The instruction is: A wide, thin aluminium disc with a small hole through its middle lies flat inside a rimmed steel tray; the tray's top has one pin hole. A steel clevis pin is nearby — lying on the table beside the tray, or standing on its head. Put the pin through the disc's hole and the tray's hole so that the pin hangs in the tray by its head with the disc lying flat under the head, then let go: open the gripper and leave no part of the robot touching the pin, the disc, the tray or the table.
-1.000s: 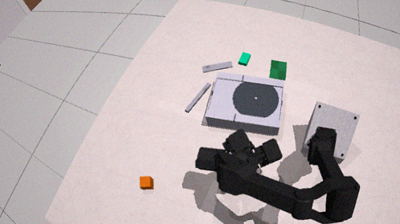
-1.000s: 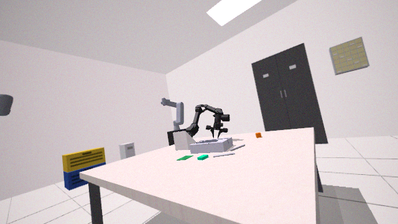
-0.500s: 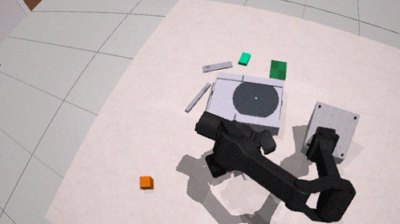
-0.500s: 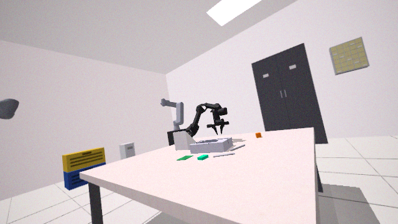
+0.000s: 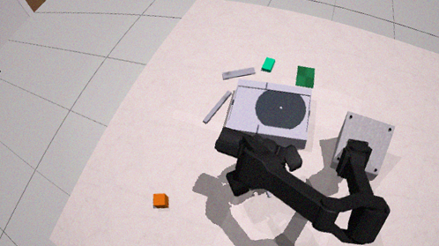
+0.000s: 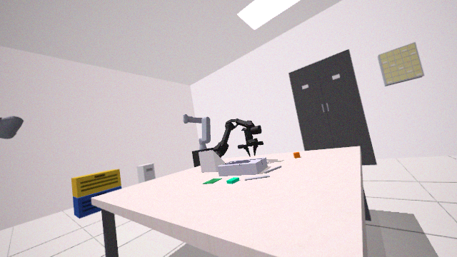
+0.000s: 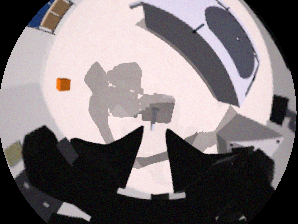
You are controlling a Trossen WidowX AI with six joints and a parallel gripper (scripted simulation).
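On table, two grey bars (image 5: 217, 106) (image 6: 273, 169)

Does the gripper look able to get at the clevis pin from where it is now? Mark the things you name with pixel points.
Probably yes: the pin (image 7: 154, 118) shows on the table beyond the open fingertips of the gripper (image 7: 154, 129) (image 6: 252, 155), with nothing visible between them, though it would likely need to come lower.
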